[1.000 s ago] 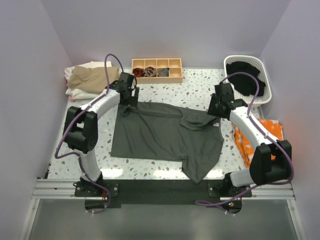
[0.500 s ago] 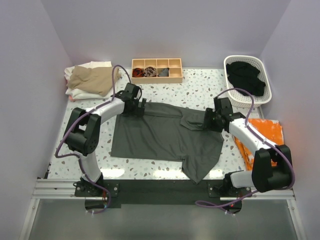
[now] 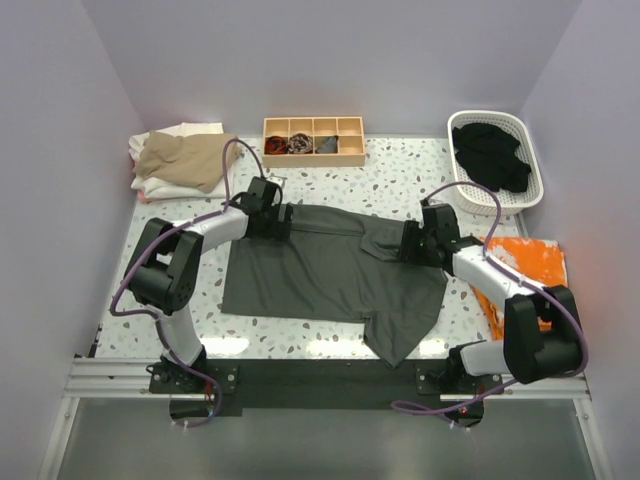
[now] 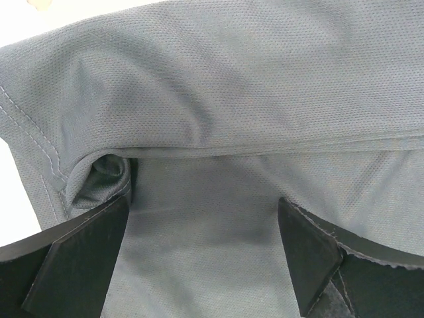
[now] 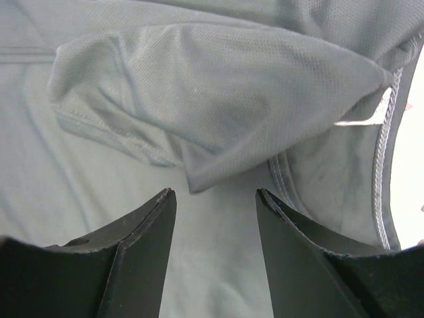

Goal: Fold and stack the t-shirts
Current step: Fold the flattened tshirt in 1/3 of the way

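A dark charcoal-grey t-shirt [image 3: 330, 270] lies spread on the table, rumpled at its far right, one corner hanging toward the near edge. My left gripper [image 3: 285, 218] is open, low over the shirt's far left corner; the cloth [image 4: 218, 132] fills the left wrist view, with a small fold beside the left finger. My right gripper [image 3: 408, 243] is open over the shirt's far right part; a folded flap [image 5: 218, 99] lies just ahead of its fingertips. Tan and white shirts [image 3: 180, 158] are stacked at the far left. A black shirt [image 3: 490, 152] lies in the basket.
A white basket [image 3: 527, 135] stands at the far right. A wooden tray [image 3: 313, 155] with small rolled bundles sits at the back. An orange cloth [image 3: 530, 262] lies at the right edge, beside my right arm.
Both grippers have moved inward and down onto the grey shirt: the left to the right along its far edge, the right to the left onto the rumpled part.
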Robot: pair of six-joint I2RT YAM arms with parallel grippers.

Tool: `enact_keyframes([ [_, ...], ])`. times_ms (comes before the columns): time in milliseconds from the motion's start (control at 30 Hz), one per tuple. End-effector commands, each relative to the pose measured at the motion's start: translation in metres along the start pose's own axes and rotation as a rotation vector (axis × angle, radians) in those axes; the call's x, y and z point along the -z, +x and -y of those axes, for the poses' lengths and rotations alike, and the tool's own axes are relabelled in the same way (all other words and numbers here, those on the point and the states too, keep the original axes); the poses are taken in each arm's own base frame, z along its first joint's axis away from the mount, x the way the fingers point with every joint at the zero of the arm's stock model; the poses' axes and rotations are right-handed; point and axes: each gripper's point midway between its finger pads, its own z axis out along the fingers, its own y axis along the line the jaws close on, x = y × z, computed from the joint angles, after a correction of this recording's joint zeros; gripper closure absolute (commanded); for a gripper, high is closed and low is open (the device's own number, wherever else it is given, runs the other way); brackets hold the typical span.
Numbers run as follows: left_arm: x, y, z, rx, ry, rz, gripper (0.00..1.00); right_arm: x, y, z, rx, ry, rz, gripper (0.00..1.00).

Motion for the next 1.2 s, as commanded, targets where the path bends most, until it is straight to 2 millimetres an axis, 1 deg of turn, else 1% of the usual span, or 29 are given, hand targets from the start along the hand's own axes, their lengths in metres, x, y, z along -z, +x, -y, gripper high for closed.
enact_keyframes([
  [0, 0.013, -0.031, 0.007, 0.025, 0.034, 0.124, 0.00, -0.014, -0.017, 0.001, 0.018, 0.017, 0.084, 0.45],
  [67, 0.012, -0.029, 0.006, 0.020, 0.030, 0.121, 0.00, -0.018, -0.019, 0.000, 0.018, 0.012, 0.095, 0.47],
  [100, 0.012, -0.029, 0.005, 0.020, 0.027, 0.122, 0.00, -0.022, -0.015, 0.001, 0.021, 0.012, 0.089, 0.49],
  [133, 0.011, -0.028, 0.005, 0.019, 0.026, 0.122, 0.00, -0.024, -0.016, 0.000, 0.021, 0.010, 0.093, 0.50],
  [233, 0.010, -0.028, 0.004, 0.013, 0.019, 0.123, 0.00, -0.031, -0.016, 0.000, 0.015, 0.014, 0.091, 0.68],
  [267, 0.010, -0.028, 0.004, 0.013, 0.020, 0.125, 0.00, -0.033, -0.017, 0.000, 0.011, 0.013, 0.091, 0.79],
  [367, 0.009, -0.028, 0.003, 0.007, 0.013, 0.123, 0.00, -0.038, -0.015, 0.001, 0.009, 0.022, 0.081, 0.89],
  [433, 0.007, -0.027, 0.002, 0.000, 0.007, 0.118, 0.00, -0.037, -0.019, 0.000, 0.007, 0.020, 0.084, 1.00],
  [500, 0.007, -0.027, 0.001, -0.003, 0.002, 0.119, 0.00, -0.031, -0.022, -0.005, 0.008, 0.004, 0.092, 1.00],
  [533, 0.007, -0.027, 0.000, -0.004, -0.001, 0.118, 0.00, -0.021, -0.032, -0.009, 0.006, -0.013, 0.125, 1.00],
  [600, 0.006, -0.029, 0.000, -0.010, -0.002, 0.118, 0.00, -0.005, -0.040, -0.015, -0.011, -0.032, 0.137, 1.00],
  [633, 0.004, -0.026, 0.000, -0.014, -0.007, 0.105, 0.00, 0.007, -0.040, -0.016, -0.018, -0.031, 0.134, 1.00],
  [667, 0.003, -0.026, 0.000, -0.016, -0.008, 0.102, 0.00, 0.016, -0.049, -0.020, -0.036, -0.037, 0.147, 1.00],
  [700, 0.003, -0.028, -0.001, -0.018, -0.011, 0.104, 0.00, 0.021, -0.048, -0.023, -0.047, -0.046, 0.130, 1.00],
  [733, 0.002, -0.027, -0.001, -0.021, -0.012, 0.095, 0.00, 0.027, -0.042, -0.020, -0.058, -0.028, 0.093, 1.00],
  [767, 0.001, -0.027, -0.001, -0.023, -0.012, 0.095, 0.00, 0.034, -0.048, -0.023, -0.072, -0.032, 0.096, 1.00],
  [800, 0.001, -0.029, -0.001, -0.025, -0.014, 0.098, 0.00, 0.037, -0.047, -0.024, -0.081, -0.031, 0.083, 1.00],
  [833, 0.000, -0.028, -0.001, -0.028, -0.016, 0.092, 0.00, 0.040, -0.040, -0.023, -0.088, -0.026, 0.050, 1.00],
  [900, 0.000, -0.028, -0.003, -0.036, -0.024, 0.087, 0.00, 0.044, -0.038, -0.025, -0.110, -0.024, 0.031, 1.00],
  [933, -0.002, -0.026, -0.004, -0.041, -0.030, 0.076, 0.00, 0.046, -0.033, -0.022, -0.121, -0.015, 0.011, 1.00],
  [1000, -0.003, -0.023, -0.007, -0.051, -0.048, 0.060, 0.00, 0.051, -0.029, -0.022, -0.135, -0.009, 0.000, 1.00],
  [1033, -0.003, -0.022, -0.009, -0.052, -0.057, 0.057, 0.00, 0.054, -0.025, -0.017, -0.142, 0.012, -0.015, 1.00],
  [1100, -0.002, -0.019, -0.014, -0.056, -0.081, 0.051, 0.00, 0.061, -0.024, -0.012, -0.146, 0.039, -0.007, 1.00],
  [1167, -0.001, -0.017, -0.017, -0.056, -0.094, 0.053, 0.00, 0.066, -0.017, -0.004, -0.143, 0.077, -0.025, 1.00],
])
